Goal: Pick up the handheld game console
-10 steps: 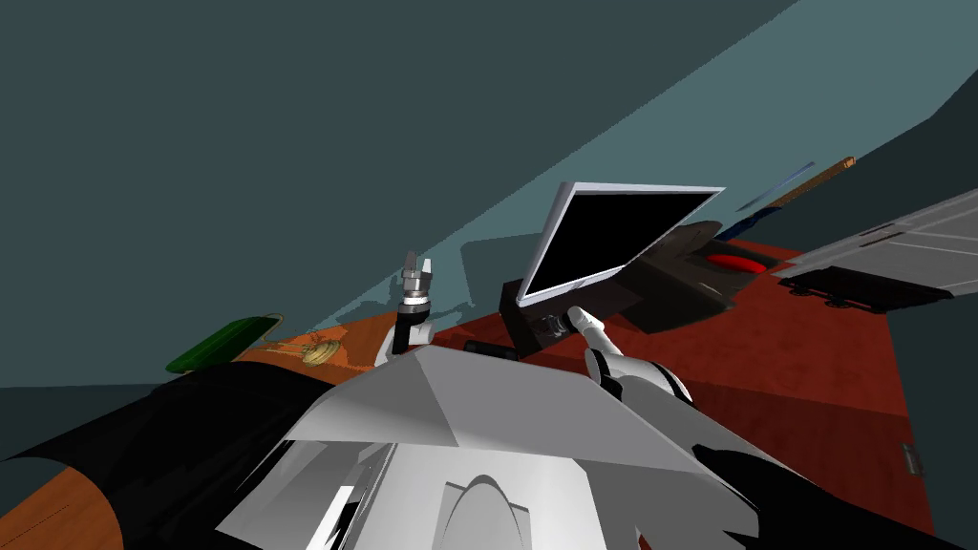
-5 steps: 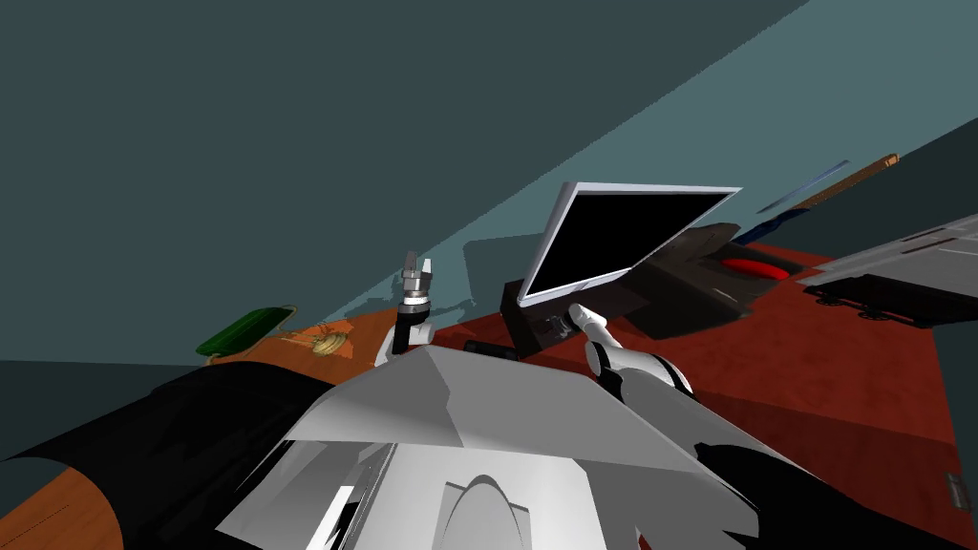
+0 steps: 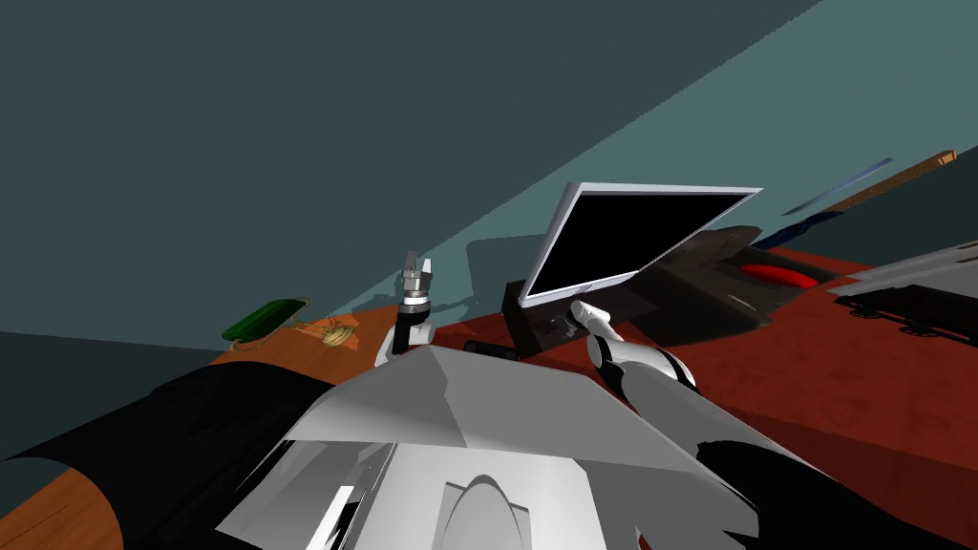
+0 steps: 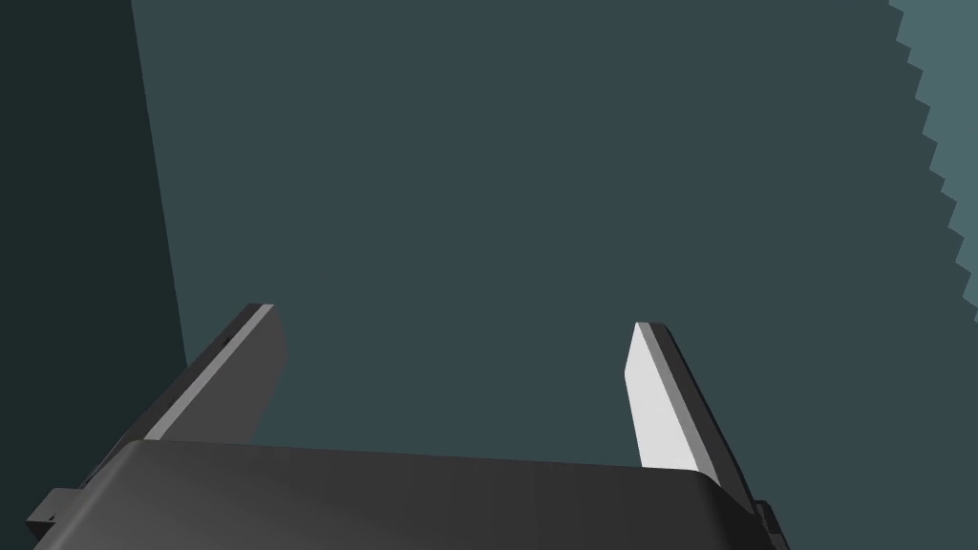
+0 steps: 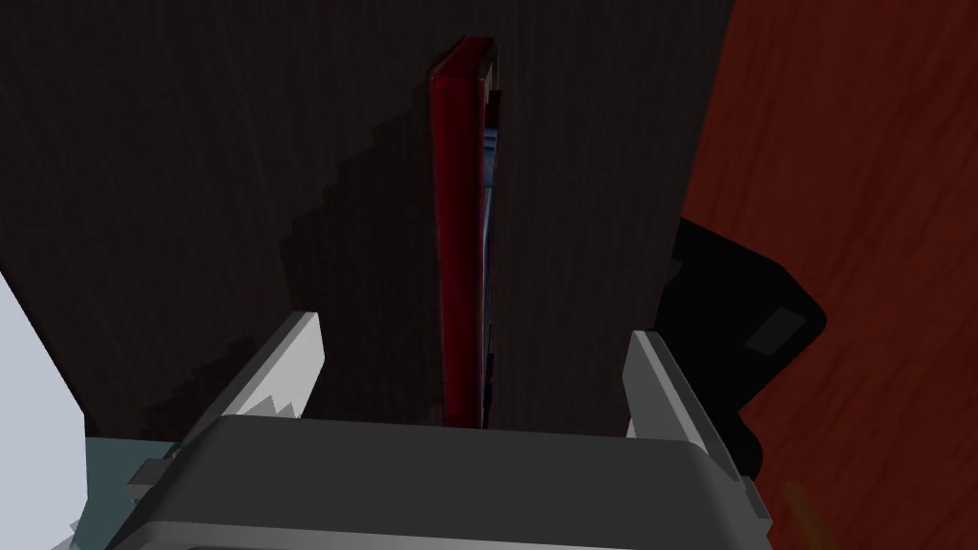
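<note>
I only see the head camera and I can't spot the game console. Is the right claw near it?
Observer: Yes. In the right wrist view a thin red console, seen edge-on, lies straight ahead between the fingers of the right claw.
Child: Is it grabbed?
Observer: No. The fingers stand wide apart, with a gap on each side of the console.
Child: What's behind it?
Observer: A flat, nearly black surface; red-brown desk shows beside that.

One monitor (image 3: pixel 630 239), one console (image 5: pixel 458 239), two hands (image 3: pixel 418 260) (image 3: pixel 577 307)
</note>
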Available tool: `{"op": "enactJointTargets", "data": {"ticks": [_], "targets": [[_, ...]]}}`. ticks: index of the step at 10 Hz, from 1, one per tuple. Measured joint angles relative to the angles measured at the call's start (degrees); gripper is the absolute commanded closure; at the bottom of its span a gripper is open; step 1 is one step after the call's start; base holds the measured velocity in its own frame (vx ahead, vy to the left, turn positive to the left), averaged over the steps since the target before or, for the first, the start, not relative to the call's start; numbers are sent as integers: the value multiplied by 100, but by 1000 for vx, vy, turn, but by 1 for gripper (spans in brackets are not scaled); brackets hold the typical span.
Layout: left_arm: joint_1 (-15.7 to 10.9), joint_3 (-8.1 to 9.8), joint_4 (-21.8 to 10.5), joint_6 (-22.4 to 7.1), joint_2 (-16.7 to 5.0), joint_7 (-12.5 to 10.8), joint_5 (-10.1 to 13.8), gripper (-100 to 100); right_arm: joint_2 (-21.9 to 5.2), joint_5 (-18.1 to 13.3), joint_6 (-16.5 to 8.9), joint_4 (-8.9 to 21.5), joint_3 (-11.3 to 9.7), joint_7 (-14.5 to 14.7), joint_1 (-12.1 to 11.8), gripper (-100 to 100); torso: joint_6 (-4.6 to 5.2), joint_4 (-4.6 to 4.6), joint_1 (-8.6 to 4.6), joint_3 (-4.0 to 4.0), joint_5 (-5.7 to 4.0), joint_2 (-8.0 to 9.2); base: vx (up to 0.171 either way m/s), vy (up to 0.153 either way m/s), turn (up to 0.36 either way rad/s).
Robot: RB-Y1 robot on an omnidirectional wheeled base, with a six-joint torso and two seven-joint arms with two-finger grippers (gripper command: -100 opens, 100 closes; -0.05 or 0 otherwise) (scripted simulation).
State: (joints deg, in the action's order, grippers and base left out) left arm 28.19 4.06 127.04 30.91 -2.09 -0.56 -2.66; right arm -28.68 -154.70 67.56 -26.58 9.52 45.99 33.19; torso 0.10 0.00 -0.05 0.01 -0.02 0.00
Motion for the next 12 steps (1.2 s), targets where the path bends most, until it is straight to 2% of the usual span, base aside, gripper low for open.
{"op": "enactJointTargets", "data": {"ticks": [1,2,3,4,5,6,7,8,9,10,11,12], "targets": [[0,0,0,0,0,0,0,0,-6,-116,51,-31,11,-3,21,-100,1,0,1,1,0,1,-5,-5,16],[0,0,0,0,0,0,0,0,-7,-129,67,-39,12,-7,22,0,2,-1,4,-1,0,-1,0,0,0],[0,0,0,0,0,0,0,0,-7,-127,65,-38,11,-6,22,-100,2,-1,6,-2,1,-3,-76,-75,380],[-2,0,0,0,0,0,0,0,-87,-20,112,-208,175,-80,-219,-100,-3,3,-18,10,-4,20,-99,-104,482],[-2,0,0,0,-1,0,0,0,-162,49,63,-23,357,-91,-305,-100,-2,6,-29,16,-7,29,-61,-60,400],[-1,0,0,0,-1,0,0,0,-190,67,-100,323,430,-33,-235,-100,-3,5,-18,11,-5,19,-19,-19,121],[1,1,0,0,0,0,0,0,-164,67,-120,268,451,-48,-333,-100,4,1,-6,4,-3,6,6,8,-41],[1,1,0,0,0,0,0,0,-133,58,-34,51,454,-115,-446,-100,4,-1,3,-2,0,-4,-95,-53,352],[-2,0,0,0,-1,0,0,0,-174,144,-32,-27,601,-220,-606,-100,-3,3,-14,11,-3,22,-114,-71,464],[-1,0,0,0,-1,0,0,0,-236,205,-69,49,773,-262,-708,-100,-1,7,-21,18,-5,30,-50,-41,426],[-1,0,0,0,-1,0,0,0,-220,228,86,-379,865,-352,-1037,-100,0,5,-15,11,-4,18,-10,-23,131],[1,1,0,0,-1,0,0,0,-217,233,111,-368,890,-372,-1069,-100,4,1,-10,1,-3,1,7,-2,-40]]}}
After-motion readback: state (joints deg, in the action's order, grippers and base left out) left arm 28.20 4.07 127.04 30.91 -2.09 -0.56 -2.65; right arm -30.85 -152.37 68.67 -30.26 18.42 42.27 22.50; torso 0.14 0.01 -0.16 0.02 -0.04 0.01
